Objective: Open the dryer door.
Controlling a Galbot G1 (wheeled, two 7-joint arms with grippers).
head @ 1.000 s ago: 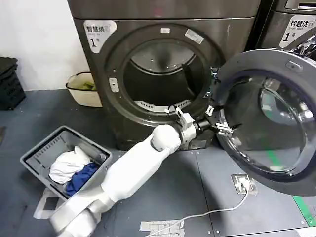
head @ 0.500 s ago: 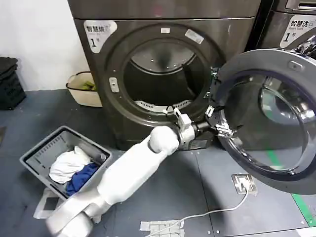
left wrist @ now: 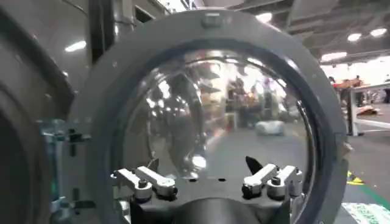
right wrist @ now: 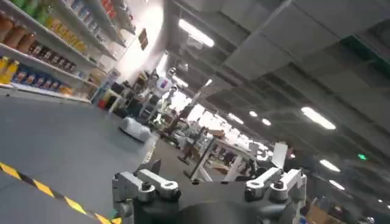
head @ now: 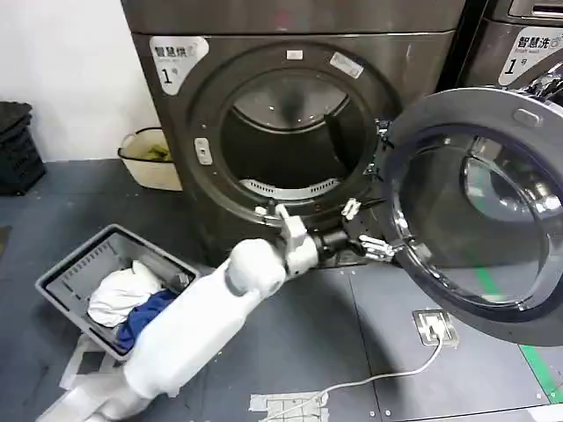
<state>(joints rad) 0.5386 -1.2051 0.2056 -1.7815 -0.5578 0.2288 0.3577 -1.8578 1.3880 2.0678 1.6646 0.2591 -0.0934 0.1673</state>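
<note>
**Dryer door hangs wide open, left gripper empty beside it**

Head view: the dryer door (head: 479, 207) is swung fully out to the right of the dryer (head: 290, 114), its grey inner face and glass turned toward the camera, with the drum opening exposed. The left gripper (head: 362, 229) sits just below that opening, near the door's hinge edge, its 2 fingers spread apart and holding nothing. A laundry basket (head: 66, 281) with clothes lies on the floor well left of the dryer.

Left wrist view: the door (left wrist: 210, 33) stands straight ahead of the left gripper (left wrist: 207, 182), whose fingers are parted and empty.

Right wrist view: the right gripper (right wrist: 210, 185) points away into the room, fingers apart, gripping nothing.
</note>
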